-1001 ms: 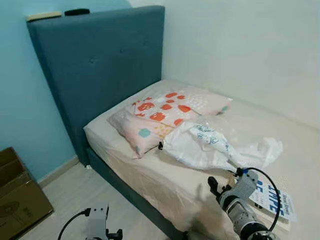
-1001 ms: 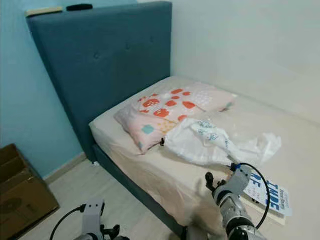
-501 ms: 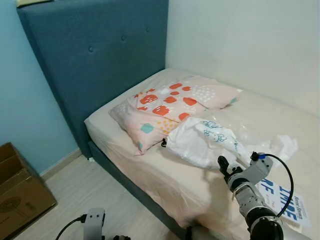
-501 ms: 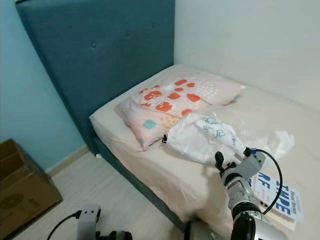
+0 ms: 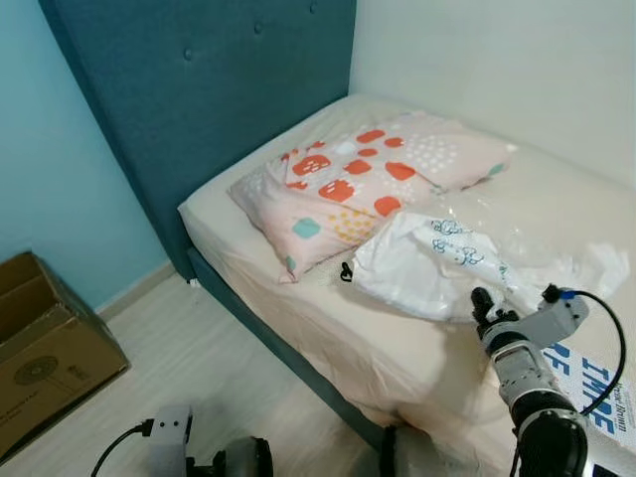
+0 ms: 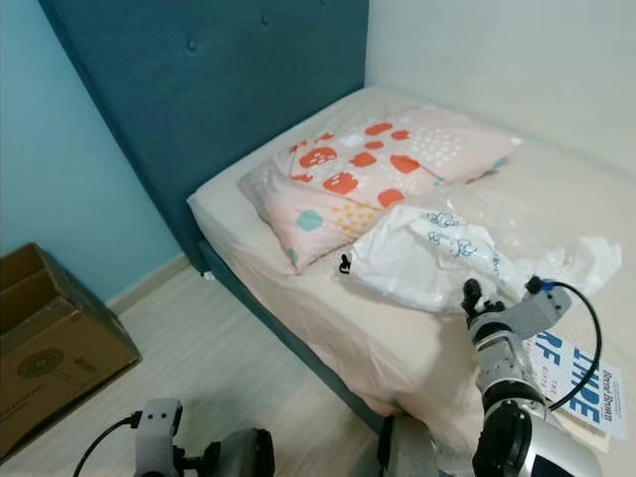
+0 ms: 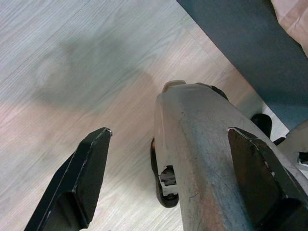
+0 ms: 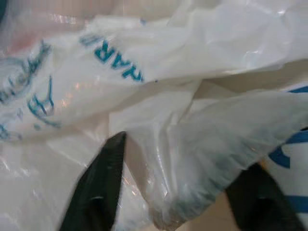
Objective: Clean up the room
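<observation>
A white plastic bag (image 5: pixel 437 268) with blue print lies crumpled on the bed (image 5: pixel 328 318), near the middle of its width, at 4 o'clock from the patterned pillow (image 5: pixel 368 184). The right gripper (image 8: pixel 178 192) is at the bag's near end, jaws spread wide with a fold of plastic bulging between them; whether they touch it is unclear. A blue-lettered paper (image 5: pixel 596 393) at 5 o'clock is cut off by the frame. Bare wood floor (image 5: pixel 189 368) runs along the bed to a cardboard box (image 5: pixel 50 348) at 8 o'clock. The left gripper (image 7: pixel 168 183) hangs low over the floor, jaws wide open, holding nothing, the robot's own body behind them.
</observation>
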You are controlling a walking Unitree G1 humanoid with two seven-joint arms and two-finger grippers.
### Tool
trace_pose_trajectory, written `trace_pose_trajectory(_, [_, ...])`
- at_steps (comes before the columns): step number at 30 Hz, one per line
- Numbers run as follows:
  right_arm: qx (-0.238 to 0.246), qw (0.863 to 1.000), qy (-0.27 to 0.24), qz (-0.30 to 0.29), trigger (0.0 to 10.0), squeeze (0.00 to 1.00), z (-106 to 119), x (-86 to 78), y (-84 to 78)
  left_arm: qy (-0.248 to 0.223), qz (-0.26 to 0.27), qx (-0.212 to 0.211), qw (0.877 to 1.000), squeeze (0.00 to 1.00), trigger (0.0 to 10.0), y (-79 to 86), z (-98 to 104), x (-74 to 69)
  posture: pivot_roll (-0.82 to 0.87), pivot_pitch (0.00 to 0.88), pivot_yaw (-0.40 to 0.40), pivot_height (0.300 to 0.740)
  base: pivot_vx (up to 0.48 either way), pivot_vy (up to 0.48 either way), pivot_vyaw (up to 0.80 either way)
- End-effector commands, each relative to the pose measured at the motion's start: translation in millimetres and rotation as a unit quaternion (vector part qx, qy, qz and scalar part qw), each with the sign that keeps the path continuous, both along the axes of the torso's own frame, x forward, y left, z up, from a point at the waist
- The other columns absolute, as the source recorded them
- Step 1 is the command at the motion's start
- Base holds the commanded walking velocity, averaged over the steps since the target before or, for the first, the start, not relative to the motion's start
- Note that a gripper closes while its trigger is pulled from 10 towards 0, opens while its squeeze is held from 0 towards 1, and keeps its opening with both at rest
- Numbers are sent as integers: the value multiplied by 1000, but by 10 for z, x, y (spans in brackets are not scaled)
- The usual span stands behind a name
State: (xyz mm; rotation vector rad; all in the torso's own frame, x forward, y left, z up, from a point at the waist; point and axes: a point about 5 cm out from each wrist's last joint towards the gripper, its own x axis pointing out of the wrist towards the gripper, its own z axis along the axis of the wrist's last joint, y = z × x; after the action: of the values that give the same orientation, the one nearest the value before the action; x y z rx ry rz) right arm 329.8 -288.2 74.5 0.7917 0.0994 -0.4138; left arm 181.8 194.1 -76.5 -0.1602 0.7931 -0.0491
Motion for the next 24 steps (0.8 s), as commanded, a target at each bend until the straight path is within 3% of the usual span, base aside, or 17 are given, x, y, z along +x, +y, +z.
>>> trace_pose_trajectory(1, [16, 999, -32, -17, 0, 0, 91, 26, -62, 74, 3, 6, 997, 0, 10000, 83, -173, -390, 213, 287, 0, 615, 0, 0, 0])
trace_pose_trajectory(8, [23, 996, -79, -20, 0, 0, 305, 118, -127, 71, 9, 4, 997, 0, 10000, 85, -167, -375, 210, 280, -1, 615, 0, 0, 0])
trace_pose_trajectory(15, [20, 995, -100, -11, 0, 0, 399, 161, -136, 57, 10, -2, 998, 0, 10000, 37, -126, -244, 201, 252, -8, 615, 0, 0, 0])
trace_pose_trajectory(19, [9, 990, -135, 29, 0, 0, 511, 237, -58, 48, 13, -4, 999, 0, 10000, 11, -93, -146, 191, 226, -15, 615, 0, 0, 0])
trace_pose_trajectory(20, [1, 985, -160, 61, 0, 0, 579, 288, 23, 43, 16, -6, 999, 0, 10000, 1, -76, -101, 182, 209, -19, 615, 0, 0, 0])
trace_pose_trajectory(22, [1, 985, -160, 61, 0, 0, 579, 288, 23, 43, 16, -6, 999, 0, 10000, 1, -76, -101, 182, 209, -19, 615, 0, 0, 0])
trace_pose_trajectory(23, [-8, 972, -201, 119, 0, 0, 662, 354, 185, 37, 19, -8, 999, 0, 10000, -14, -51, -38, 167, 188, -19, 615, 0, 0, 0])
trace_pose_trajectory(24, [-8, 972, -201, 119, 0, 0, 662, 354, 185, 37, 19, -8, 999, 0, 10000, -14, -51, -38, 167, 188, -19, 615, 0, 0, 0])
